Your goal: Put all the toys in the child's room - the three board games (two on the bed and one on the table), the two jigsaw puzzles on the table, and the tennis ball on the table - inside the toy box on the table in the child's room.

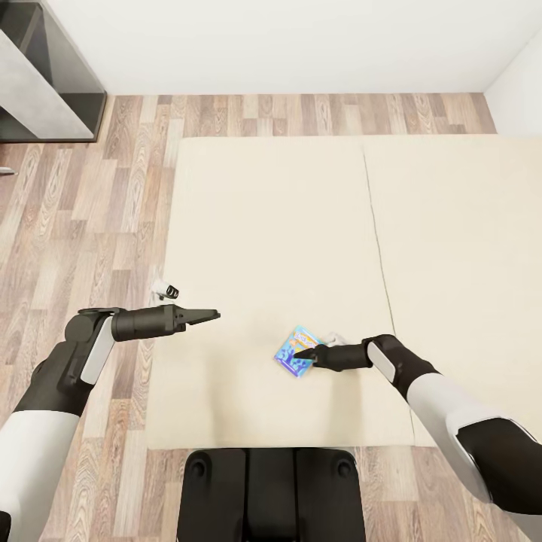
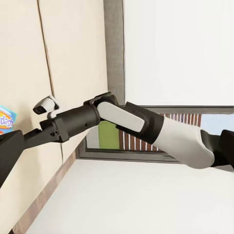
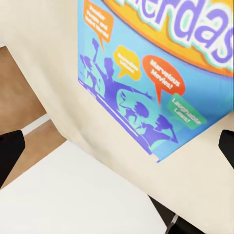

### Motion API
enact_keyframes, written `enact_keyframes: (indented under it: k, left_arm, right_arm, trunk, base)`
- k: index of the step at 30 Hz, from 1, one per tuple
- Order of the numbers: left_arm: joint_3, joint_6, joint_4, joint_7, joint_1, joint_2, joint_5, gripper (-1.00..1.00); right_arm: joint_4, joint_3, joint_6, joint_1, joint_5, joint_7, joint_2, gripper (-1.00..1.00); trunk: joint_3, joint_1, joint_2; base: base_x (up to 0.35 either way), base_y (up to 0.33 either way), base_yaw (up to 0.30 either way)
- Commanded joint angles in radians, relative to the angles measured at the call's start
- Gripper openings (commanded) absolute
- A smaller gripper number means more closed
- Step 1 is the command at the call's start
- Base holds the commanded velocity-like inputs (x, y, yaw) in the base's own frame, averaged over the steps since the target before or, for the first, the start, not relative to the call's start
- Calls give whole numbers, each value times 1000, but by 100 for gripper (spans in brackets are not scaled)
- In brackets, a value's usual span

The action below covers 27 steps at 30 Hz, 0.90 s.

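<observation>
Blue board game (image 1: 298,351) flat on the bed (image 1: 256,226); right gripper (image 1: 306,354) spread over it, so pinch an edge. Left gripper (image 1: 214,315) wide open.

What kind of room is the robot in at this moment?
Probably a bedroom: a large flat cream-beige mattress with a seam lies low on a wood-plank floor between white walls. A small blue cartoon-printed game box on the mattress suggests a child's room.
</observation>
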Motion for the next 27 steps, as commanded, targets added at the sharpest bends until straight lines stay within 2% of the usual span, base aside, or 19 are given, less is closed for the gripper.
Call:
enact_keyframes:
  k: [1,16,27]
  left_arm:
    - [-2,8,0,-1,-1,1,3,100]
    - [-2,8,0,-1,-1,2,3,100]
    - [-2,8,0,-1,-1,1,3,100]
  right_arm:
    - [-1,4,5,0,-4,0,-1,100]
    - [-1,-7,8,0,-3,-8,-3,100]
    - [0,-18,9,0,-3,-15,-40,100]
  trunk:
    - [-1,1,-2]
    - [-1,1,-2]
    - [-1,1,-2]
  base:
    - [0,0,0]
    - [0,0,0]
    - [0,0,0]
